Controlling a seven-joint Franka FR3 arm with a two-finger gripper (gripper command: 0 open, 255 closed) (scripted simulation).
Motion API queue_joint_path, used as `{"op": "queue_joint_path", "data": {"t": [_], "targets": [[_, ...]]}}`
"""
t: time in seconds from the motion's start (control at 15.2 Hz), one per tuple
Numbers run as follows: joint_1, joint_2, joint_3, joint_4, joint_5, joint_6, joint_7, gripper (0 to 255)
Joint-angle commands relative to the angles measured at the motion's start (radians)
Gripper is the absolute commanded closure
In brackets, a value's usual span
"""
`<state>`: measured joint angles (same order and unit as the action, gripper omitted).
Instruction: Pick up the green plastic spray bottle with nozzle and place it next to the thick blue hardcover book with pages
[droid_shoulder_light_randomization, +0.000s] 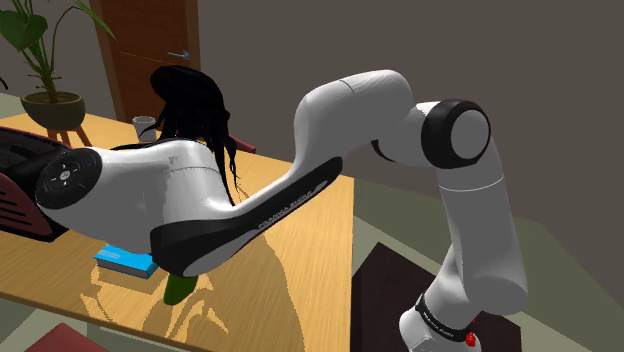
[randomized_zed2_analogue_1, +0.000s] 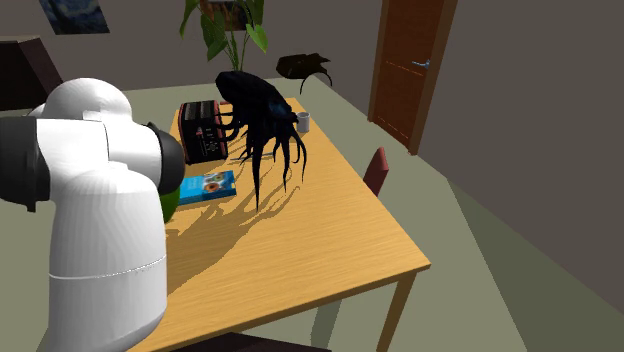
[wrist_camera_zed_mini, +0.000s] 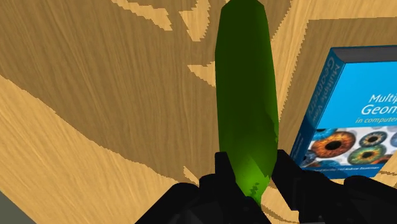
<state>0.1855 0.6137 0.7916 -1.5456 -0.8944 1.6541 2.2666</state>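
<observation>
1. My end effector (wrist_camera_zed_mini: 251, 173) is clamped on the green spray bottle (wrist_camera_zed_mini: 245, 95), gripping one end of it.
2. The bottle hangs just beside the blue book (wrist_camera_zed_mini: 353, 114), off its cover. I can't tell if it touches the bench (wrist_camera_zed_mini: 95, 95).
3. Step, as I read it: placing.
4. Next: lower beside the book without nudging it, seat the bottle, then release.

In the shoulder view the white arm (droid_shoulder_light_randomization: 200, 190) hides all but the lower tip of the smooth green plastic spray bottle (droid_shoulder_light_randomization: 178, 290) and one corner of the thick blue hardcover book (droid_shoulder_light_randomization: 124, 262). In the wrist view we find the book cut off at the edge, and the bottle's near end buried in the black pincer (wrist_camera_zed_mini: 253, 170).
</observation>
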Motion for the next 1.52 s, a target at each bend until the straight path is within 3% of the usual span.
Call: {"op": "queue_joint_path", "data": {"t": [0.0, 0.86, 0.92, 1.25, 1.45], "targets": [[-0.001, 0.009, -0.004, -0.013, -0.008, 0.016, 0.012, 255], [0.004, 0.045, -0.020, -0.037, -0.035, 0.057, 0.046, 255], [0.004, 0.045, -0.020, -0.037, -0.035, 0.057, 0.046, 0], [0.004, 0.045, -0.020, -0.037, -0.035, 0.057, 0.046, 0], [0.039, 0.028, -0.001, 0.026, -0.007, -0.017, 0.027, 0]]}}
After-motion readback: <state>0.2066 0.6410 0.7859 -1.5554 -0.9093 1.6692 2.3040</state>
